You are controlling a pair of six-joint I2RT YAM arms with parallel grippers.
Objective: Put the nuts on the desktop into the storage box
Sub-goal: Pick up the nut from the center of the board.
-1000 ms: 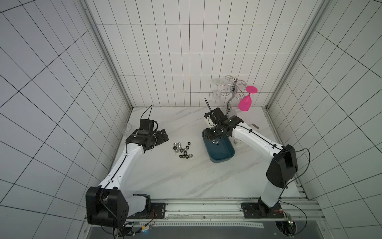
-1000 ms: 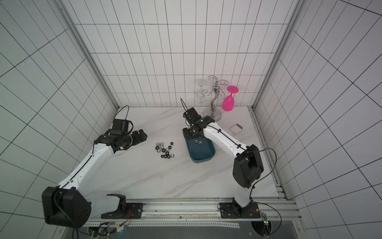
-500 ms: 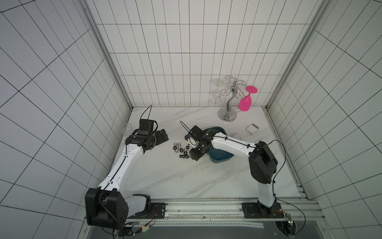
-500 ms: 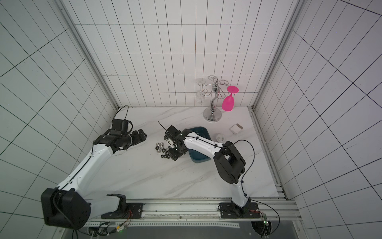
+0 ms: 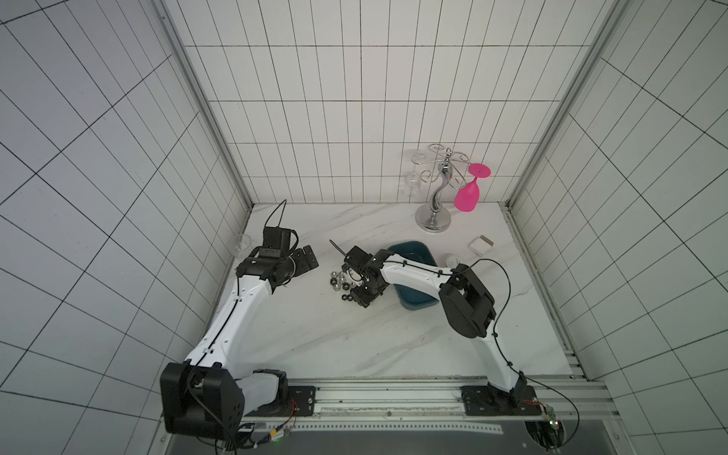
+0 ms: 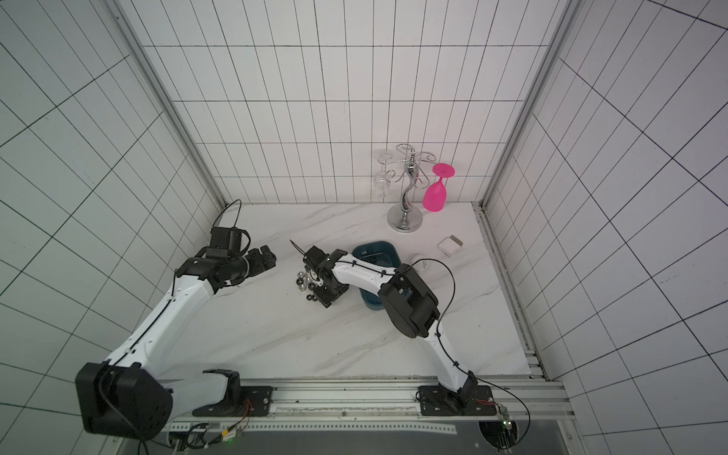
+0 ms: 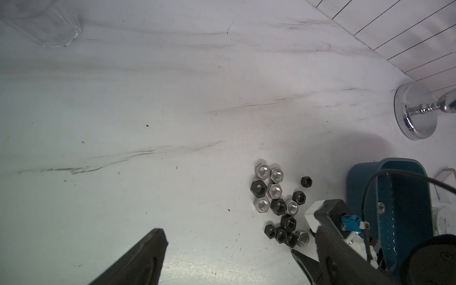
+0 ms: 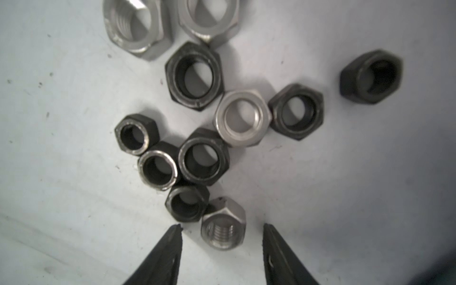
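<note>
White-tiled walls box in the marble counter (image 5: 354,346), w/ a chrome glass rack (image 5: 433,220) at the back (no part in this job).

Change over the last second: the right pincer (image 8: 222,225) was above the storage box (image 5: 411,249). Now its arm reaches across the box and the pincer sits low at the nuts (image 5: 341,282). They lie clustered on the counter just beside the box, on the side toward the left arm. The right wrist view shows the jaws partly apart, one tip on each side of a silver nut (image 8: 223,230) at the pile's edge. There's a gap on both sides, so nothing is gripped yet. A black nut (image 8: 188,203) touches that silver one, close to one tip.

Meaning for the task: prob. a drop-off is done and the next pick is lined up. At least one small nut (image 7: 381,206) already lies in the box; over a dozen remain outside. The next move calls for closing squarely on the silver nut w/o nudging its black neighbour.

The left pincer (image 5: 304,260) hasn't shifted. It hovers wide open and empty, near the pile on the side away from the box.
</note>
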